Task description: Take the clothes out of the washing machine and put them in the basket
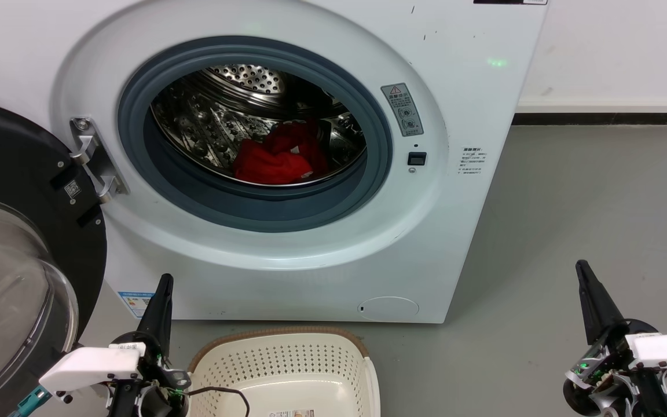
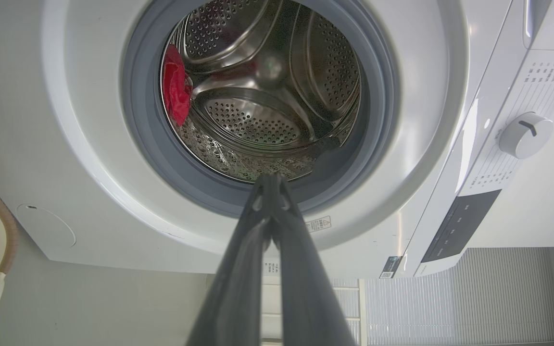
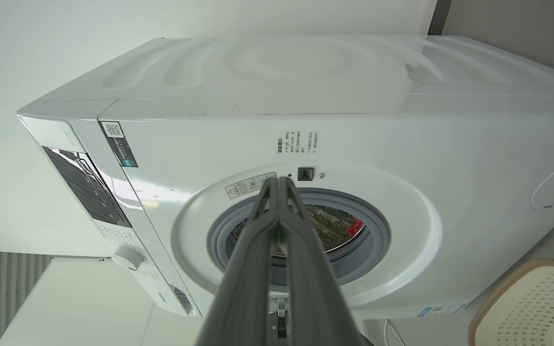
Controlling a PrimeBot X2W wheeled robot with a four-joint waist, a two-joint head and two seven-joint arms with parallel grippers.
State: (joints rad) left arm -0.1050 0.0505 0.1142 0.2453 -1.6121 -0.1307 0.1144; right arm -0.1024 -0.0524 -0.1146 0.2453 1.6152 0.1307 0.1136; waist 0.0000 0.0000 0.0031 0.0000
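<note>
The white washing machine (image 1: 310, 255) stands with its round door (image 1: 15, 278) swung open to the left. Red clothes (image 1: 278, 156) lie at the bottom of the steel drum (image 1: 223, 110); they show as a red patch (image 2: 176, 91) at the drum's left in the left wrist view and as a red sliver (image 3: 356, 227) in the right wrist view. The cream basket (image 1: 287, 362) sits on the floor in front of the machine. My left gripper (image 1: 164, 284) is shut and empty beside the basket's left. My right gripper (image 1: 582, 269) is shut and empty, far right, well off the machine.
Grey floor (image 1: 571, 220) stretches to the right of the machine up to a white wall with a dark skirting (image 1: 600, 119). The open door's glass bowl (image 1: 3, 301) bulges close to my left arm. A black cable (image 1: 223, 394) lies over the basket rim.
</note>
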